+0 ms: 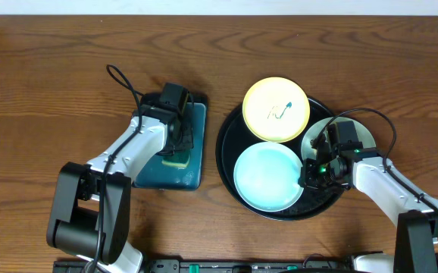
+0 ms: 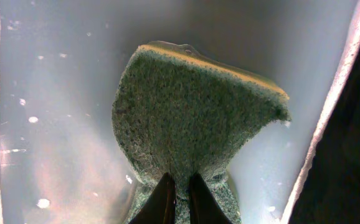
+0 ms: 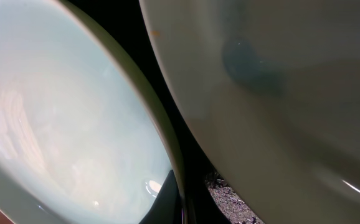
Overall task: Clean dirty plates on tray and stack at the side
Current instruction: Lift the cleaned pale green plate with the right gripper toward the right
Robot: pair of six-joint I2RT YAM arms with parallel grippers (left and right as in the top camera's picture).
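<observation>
The black tray (image 1: 226,155) holds three plates. The pale yellow plate (image 1: 276,110) with a teal scribble lies at the back. A mint plate (image 1: 264,178) lies at the front left and fills the left of the right wrist view (image 3: 68,112). A mint-white plate (image 1: 361,130) lies at the right, with a faint teal smudge in the right wrist view (image 3: 279,93). My right gripper (image 1: 310,171) straddles the front mint plate's right rim, its fingers (image 3: 192,202) closed on it. My left gripper (image 1: 177,144) is shut on the yellow-green sponge (image 2: 192,118) over the teal tray.
The rectangular teal tray (image 1: 196,163) lies left of the black tray, its wet floor (image 2: 55,112) under the sponge. Bare wood tabletop (image 1: 45,98) stretches to the left and along the back. Cables loop above both wrists.
</observation>
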